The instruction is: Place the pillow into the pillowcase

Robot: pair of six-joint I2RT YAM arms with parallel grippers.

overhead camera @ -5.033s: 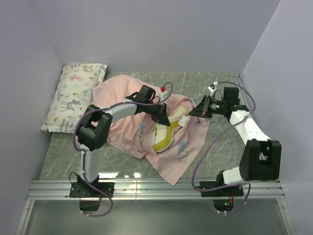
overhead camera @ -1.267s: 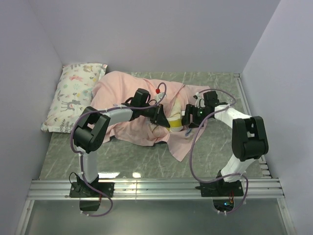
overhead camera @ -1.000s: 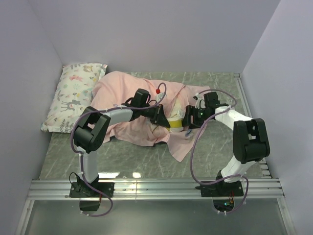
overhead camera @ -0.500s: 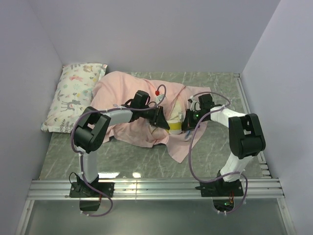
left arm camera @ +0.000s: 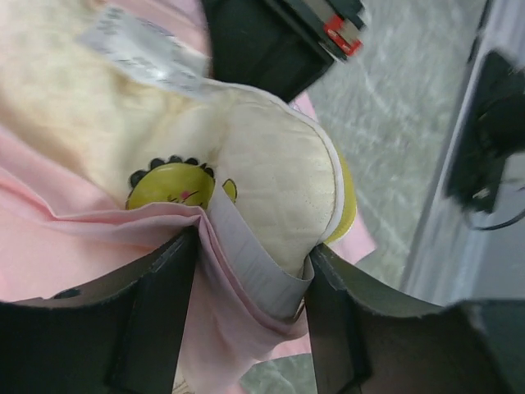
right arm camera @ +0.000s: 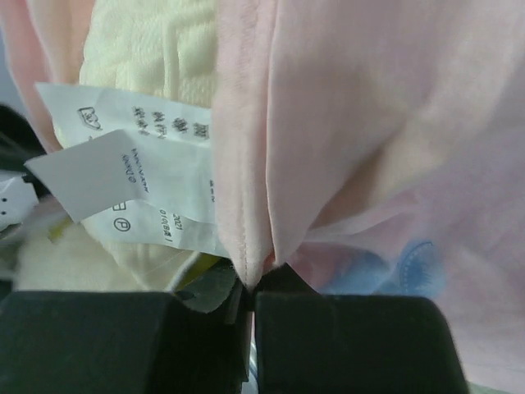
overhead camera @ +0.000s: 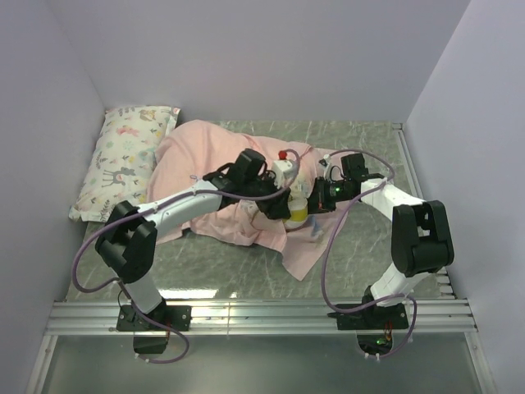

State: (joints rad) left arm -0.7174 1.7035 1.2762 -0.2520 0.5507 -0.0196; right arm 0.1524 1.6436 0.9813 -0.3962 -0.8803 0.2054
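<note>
In the last half-second the left arm has risen a little over the middle of the worktop, and the bare part of the pillow [overhead camera: 299, 212] has shrunk to a small yellow-banded end. The pillowcase [overhead camera: 197, 156] now covers nearly all of it, so I judge the stuffing nearly done.

The left gripper [left arm camera: 250, 279] has its jaws apart around the hem and the pillow's corner; whether they press is hard to tell. The right gripper [right arm camera: 248, 300] pinches a fold of pink hem tight.

The pillow is cream and dimpled, with a yellow logo [left arm camera: 168, 185] and a white care label [right arm camera: 131, 180]. It lies mid-worktop, and the case trails toward the far left corner.
</note>
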